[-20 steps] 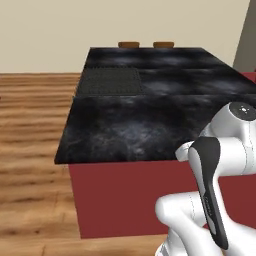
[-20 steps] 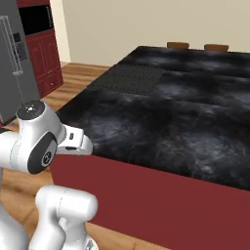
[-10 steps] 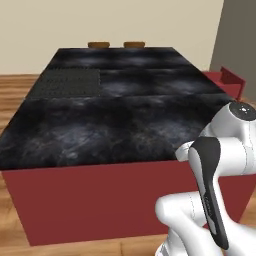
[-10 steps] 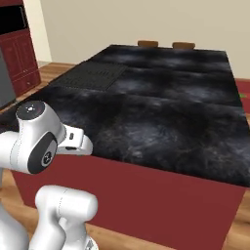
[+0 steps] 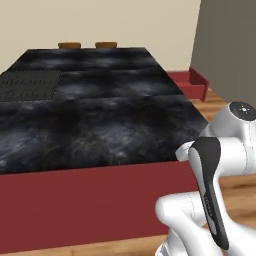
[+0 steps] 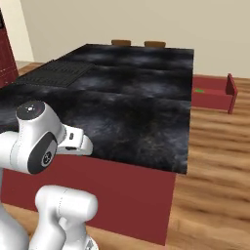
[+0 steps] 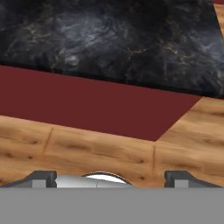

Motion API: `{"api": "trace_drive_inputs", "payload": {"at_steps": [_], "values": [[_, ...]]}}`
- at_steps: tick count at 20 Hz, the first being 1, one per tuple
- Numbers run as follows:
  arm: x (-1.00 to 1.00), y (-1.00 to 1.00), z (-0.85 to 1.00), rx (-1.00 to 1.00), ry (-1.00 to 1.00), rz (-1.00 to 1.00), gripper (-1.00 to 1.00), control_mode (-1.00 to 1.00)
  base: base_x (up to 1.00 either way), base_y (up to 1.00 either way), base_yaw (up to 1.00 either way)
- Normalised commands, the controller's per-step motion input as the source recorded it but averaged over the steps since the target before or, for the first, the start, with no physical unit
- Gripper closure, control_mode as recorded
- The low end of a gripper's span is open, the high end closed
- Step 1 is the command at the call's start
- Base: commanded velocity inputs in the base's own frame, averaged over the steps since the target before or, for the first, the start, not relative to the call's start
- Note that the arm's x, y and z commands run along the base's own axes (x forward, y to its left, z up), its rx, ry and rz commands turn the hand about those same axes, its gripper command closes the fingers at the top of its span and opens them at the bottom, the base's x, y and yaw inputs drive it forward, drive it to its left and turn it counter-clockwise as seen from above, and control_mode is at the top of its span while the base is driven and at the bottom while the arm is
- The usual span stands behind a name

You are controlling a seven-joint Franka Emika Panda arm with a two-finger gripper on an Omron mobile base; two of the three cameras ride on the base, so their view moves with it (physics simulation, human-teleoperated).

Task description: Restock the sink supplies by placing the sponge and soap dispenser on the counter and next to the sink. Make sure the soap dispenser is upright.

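Soap dispenser and sink: I cannot tell from these pictures where they are. The biggest thing is the wide black island slab [image 5: 100, 115] with grey swirls. It fills the middle of both base views and the top of the hand view. Its sides are dark red. Around it lies the brown wood floor [image 6: 215, 171].

The whole picture has slid since half a second ago, so the camera has moved and the things have not. In the left base view the slab now sits more to the left.

A dark ribbed cooktop [image 5: 27, 84] is set in the slab, at the left of the frame. A low red box [image 6: 215, 95] has come into sight at the right, with a tiny green thing [image 6: 199, 90] in it. I cannot tell what that is. Two brown chair tops [image 5: 69, 45] peek over the far edge.

The gripper [image 7: 110, 178] points down at the floor near the slab's corner. Its fingertips [image 7: 41, 177] are spread wide, with nothing between them.
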Motion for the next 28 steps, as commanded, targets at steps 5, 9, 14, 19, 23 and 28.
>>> {"api": "trace_drive_inputs", "payload": {"at_steps": [5, 9, 14, 19, 23, 28], "values": [[0.0, 0.0, 0.0, 0.0, 0.0, 0.0, -1.0, 1.0, 0.55, -1.0, -0.03], [0.0, 0.0, 0.0, 0.0, 0.0, 0.0, -1.0, 1.0, 0.79, -1.0, 0.0], [0.0, 0.0, 0.0, 0.0, 0.0, 0.0, -1.0, 1.0, 0.74, -1.0, 0.0], [0.0, 0.0, 0.0, 0.0, 0.0, 0.0, -1.0, 1.0, 0.47, -1.0, 0.0], [0.0, 0.0, 0.0, 0.0, 0.0, 0.0, -1.0, 1.0, 0.53, -1.0, 0.0], [0.0, 0.0, 0.0, 0.0, 0.0, 0.0, -1.0, 1.0, 0.9, -1.0, 0.1]]}}
